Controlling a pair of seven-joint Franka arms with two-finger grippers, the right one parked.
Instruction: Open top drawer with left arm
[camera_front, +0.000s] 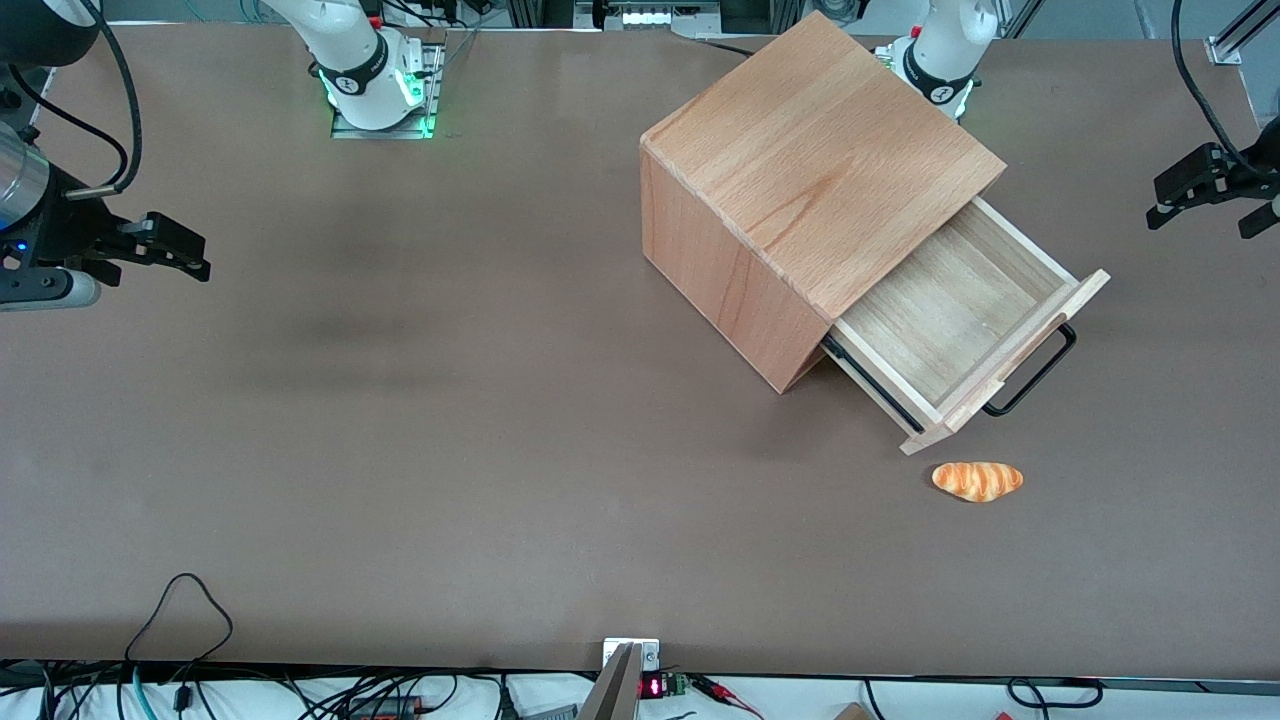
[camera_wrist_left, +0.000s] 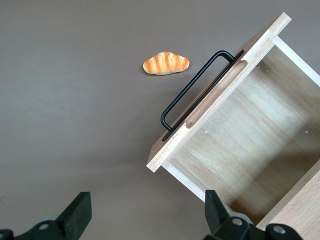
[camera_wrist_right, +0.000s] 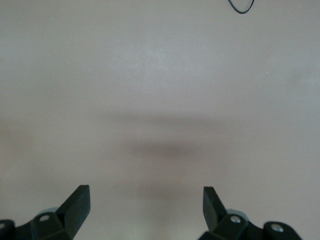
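**Top drawer pulled out, gripper clear of it**

Brown matte table (camera_front: 400, 420), wide and flat, dark cables trailing along the edge nearest the front camera.

Top drawer (camera_front: 950, 315): stands well out of the cabinet (camera_front: 800, 190), toward the working arm's end of the table. Shallow tray of light beech, pale grain running lengthwise along the floor, thin side walls, nothing visible inside. The front panel is a thicker slab of the same wood, wider than the tray and overhanging it at both ends, with a long shallow finger recess cut into its top edge. A dark runner shows along the tray's side where it leaves the cabinet. Handle (camera_front: 1035, 375): thin black metal bar, U-shaped, both ends fixed in the front panel, the bar standing off the wood. The wrist view shows the same bar (camera_wrist_left: 192, 92) and bare drawer floor (camera_wrist_left: 250, 135).

Cabinet: big cube of warmer beech, set at an angle to the table edges, top face plain.

Toy croissant (camera_front: 978, 480): orange with pale stripes, lying on the table just in front of the drawer's front panel, nearer the front camera, apart from the wood.

Left arm's gripper (camera_front: 1210, 190): black, up off the table, out past the drawer toward the working arm's end, touching nothing. Fingers (camera_wrist_left: 77, 212) spread wide apart, nothing between them.
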